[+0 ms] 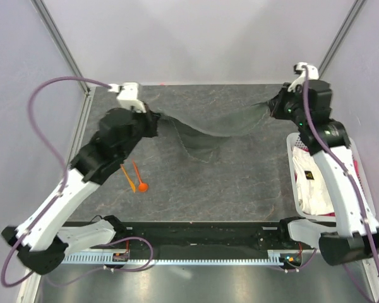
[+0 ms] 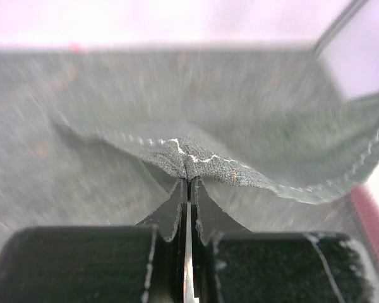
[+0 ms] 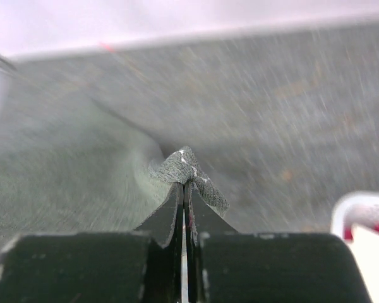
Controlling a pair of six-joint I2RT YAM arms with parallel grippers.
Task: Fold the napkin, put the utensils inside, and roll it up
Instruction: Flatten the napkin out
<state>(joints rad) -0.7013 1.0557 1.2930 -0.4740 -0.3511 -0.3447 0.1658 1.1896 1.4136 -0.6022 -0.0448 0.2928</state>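
Right now the napkin [image 1: 208, 129] hangs stretched between the two arms over the far half of the dark surface [image 1: 240, 183]. The left hand [image 1: 153, 120] is pinched tight on one end of it and the right hand [image 1: 273, 106] is pinched tight on the other. From each wrist view the fingers sit almost together, with only a thin layer of grey cloth squeezed between the tips. At the left hand the pale stitched hem [image 2: 177, 144] bunches just above the fingertips, and a small folded corner pokes up out of the right hand. The middle of the cloth sags, and a loose fold droops toward the surface; I cannot tell whether it touches. The utensils [image 1: 134, 177], both orange, lie side by side on the surface just beside the left forearm, nearer the bases than the napkin and apart from it. A white basket [image 1: 297, 189] holding white and pink fabric sits at the right edge, by the right arm.
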